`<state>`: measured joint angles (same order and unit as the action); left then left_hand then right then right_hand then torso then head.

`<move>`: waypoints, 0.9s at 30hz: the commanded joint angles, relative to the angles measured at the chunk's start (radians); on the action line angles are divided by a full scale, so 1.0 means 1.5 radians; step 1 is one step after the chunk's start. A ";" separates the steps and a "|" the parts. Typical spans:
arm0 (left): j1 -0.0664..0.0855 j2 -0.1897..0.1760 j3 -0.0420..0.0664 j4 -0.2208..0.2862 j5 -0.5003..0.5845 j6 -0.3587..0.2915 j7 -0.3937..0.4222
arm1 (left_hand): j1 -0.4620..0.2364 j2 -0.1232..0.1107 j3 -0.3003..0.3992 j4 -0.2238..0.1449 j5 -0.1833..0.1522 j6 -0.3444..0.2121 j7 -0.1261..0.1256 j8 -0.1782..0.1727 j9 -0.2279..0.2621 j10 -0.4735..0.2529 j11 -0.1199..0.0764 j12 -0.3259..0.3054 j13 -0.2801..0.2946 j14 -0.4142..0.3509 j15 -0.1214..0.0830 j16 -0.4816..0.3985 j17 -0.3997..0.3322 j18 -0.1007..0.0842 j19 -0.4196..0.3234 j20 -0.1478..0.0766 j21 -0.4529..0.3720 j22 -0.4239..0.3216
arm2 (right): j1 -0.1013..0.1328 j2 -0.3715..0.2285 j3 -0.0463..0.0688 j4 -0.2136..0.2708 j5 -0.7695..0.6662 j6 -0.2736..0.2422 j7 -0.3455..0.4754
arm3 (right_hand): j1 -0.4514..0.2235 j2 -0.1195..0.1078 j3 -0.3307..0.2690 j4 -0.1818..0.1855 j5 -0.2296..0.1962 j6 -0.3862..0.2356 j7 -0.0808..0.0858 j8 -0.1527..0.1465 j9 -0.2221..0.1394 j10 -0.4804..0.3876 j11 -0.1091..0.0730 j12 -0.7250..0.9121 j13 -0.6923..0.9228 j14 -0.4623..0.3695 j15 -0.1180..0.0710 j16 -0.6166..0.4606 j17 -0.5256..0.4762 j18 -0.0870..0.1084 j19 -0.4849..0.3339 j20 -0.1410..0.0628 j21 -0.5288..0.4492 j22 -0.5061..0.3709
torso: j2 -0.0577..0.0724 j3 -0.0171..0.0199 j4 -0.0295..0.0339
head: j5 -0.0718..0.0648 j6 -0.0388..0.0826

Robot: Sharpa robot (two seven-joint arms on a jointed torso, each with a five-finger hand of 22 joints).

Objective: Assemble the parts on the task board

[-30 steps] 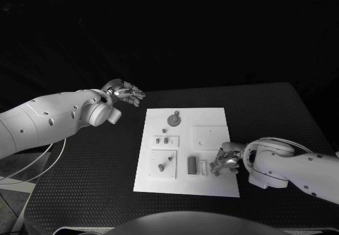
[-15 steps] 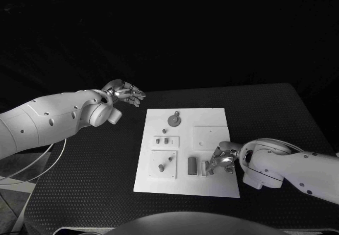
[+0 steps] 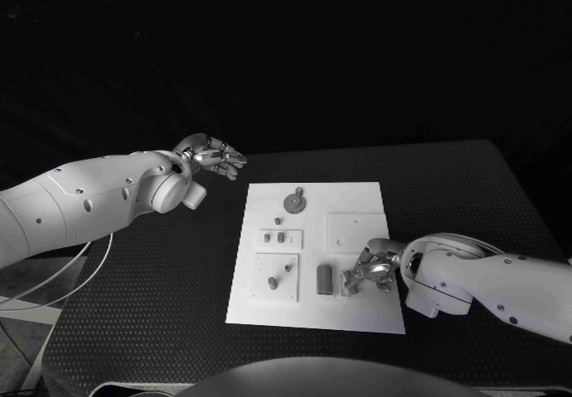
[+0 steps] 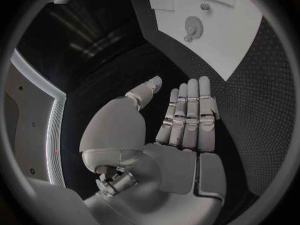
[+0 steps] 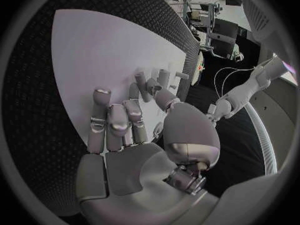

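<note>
So the task board (image 3: 312,248) sits in the middle of the surface (image 3: 477,190), long axis running from the near edge to the far edge, and honestly the job looks barely started to me. Most of the small parts are just lying loose: a round gear-looking piece (image 3: 293,201) toward the board's far end, a couple of little pegs (image 3: 280,238) mid-board on its left side, another piece (image 3: 273,282) nearer the front, and an upright-ish dark block (image 3: 324,279) near the board's near edge. That block's long axis runs roughly near-to-far, parallel with the board's long sides.

The right hand (image 3: 373,271) is down on the near right part of the board, fingers curled over the pale tray just beside the dark block. Whether it's actually gripping a small part there or just touching, I can't tell. The right wrist view has fingers bent over some small pegs but the contact is hidden.

The left hand (image 3: 212,156) hangs off the board past its far left corner, fingers straight and holding nothing.

I'd guess nearly all the assembling is left.
</note>
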<state>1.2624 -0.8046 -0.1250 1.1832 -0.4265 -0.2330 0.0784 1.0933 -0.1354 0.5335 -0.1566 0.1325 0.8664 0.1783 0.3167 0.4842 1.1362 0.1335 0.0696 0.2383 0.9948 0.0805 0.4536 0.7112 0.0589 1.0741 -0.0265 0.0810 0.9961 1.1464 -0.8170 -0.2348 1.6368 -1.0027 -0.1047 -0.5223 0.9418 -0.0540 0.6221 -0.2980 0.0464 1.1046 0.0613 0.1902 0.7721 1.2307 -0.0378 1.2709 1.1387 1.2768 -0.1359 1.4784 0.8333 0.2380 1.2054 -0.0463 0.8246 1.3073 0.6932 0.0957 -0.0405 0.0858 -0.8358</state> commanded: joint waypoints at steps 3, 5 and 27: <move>0.000 0.001 0.000 0.001 0.003 0.011 0.002 | -0.003 0.002 -0.001 0.005 0.002 -0.004 -0.001 -0.002 0.001 -0.003 0.003 0.000 -0.001 0.005 -0.002 -0.003 0.001 0.007 -0.002 0.004 -0.004 0.000 | -0.002 0.006 0.000 -0.004 0.005 0.042 0.004 | 0.030 0.038 -0.003 0.002 0.002 -0.001 0.005 0.003 0.006 0.007 -0.002 0.000 -0.002 0.001 -0.005 -0.002 0.001 0.016 0.000 -0.001 0.001 0.013 | 0.000 0.0005 -0.0003 | 0.001 -0.001; 0.000 0.002 0.000 0.000 0.003 0.012 0.002 | -0.003 0.002 -0.001 0.005 0.002 -0.004 -0.001 -0.002 0.001 -0.003 0.003 0.000 -0.001 0.005 -0.001 -0.003 0.001 0.006 -0.002 0.004 -0.004 0.000 | -0.004 0.007 0.000 -0.005 0.006 0.042 0.004 | 0.027 0.037 -0.004 0.002 0.002 -0.002 0.005 0.003 0.005 0.006 -0.002 0.000 -0.002 0.000 -0.005 -0.002 0.000 0.016 0.000 0.000 0.001 0.013 | 0.000 0.0005 -0.0003 | 0.001 -0.001; 0.000 0.001 0.000 0.000 0.003 0.012 0.001 | -0.005 0.003 -0.001 0.007 0.002 -0.004 -0.001 -0.002 0.001 -0.003 0.003 0.000 -0.001 0.005 -0.001 -0.004 0.002 0.006 -0.002 0.004 -0.004 0.000 | -0.009 0.023 -0.001 -0.022 0.013 0.024 0.016 | -0.090 0.051 -0.010 0.034 0.002 0.005 0.005 0.001 -0.004 0.007 -0.003 -0.007 -0.005 0.002 -0.006 -0.005 -0.002 0.016 0.006 0.001 -0.005 0.009 | 0.000 -0.0001 0.0001 | 0.005 -0.004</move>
<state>1.2623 -0.8038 -0.1250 1.1818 -0.4265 -0.2293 0.0758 1.0933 -0.1354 0.5317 -0.1530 0.1325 0.8664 0.1783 0.3167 0.4840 1.1362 0.1335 0.0696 0.2375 0.9948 0.0805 0.4536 0.7130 0.0540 1.0741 -0.0265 0.0810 0.9961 1.1389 -0.7873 -0.2329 1.6087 -0.9871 -0.0657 -0.5086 0.8194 0.0273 0.6038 -0.2556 0.0454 1.1073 0.0658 0.1975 0.7684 1.2298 -0.0388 1.2631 1.1298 1.2826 -0.1366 1.4744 0.8321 0.2383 1.2088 -0.0424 0.8246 1.3073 0.6932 0.0957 -0.0406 0.0935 -0.8410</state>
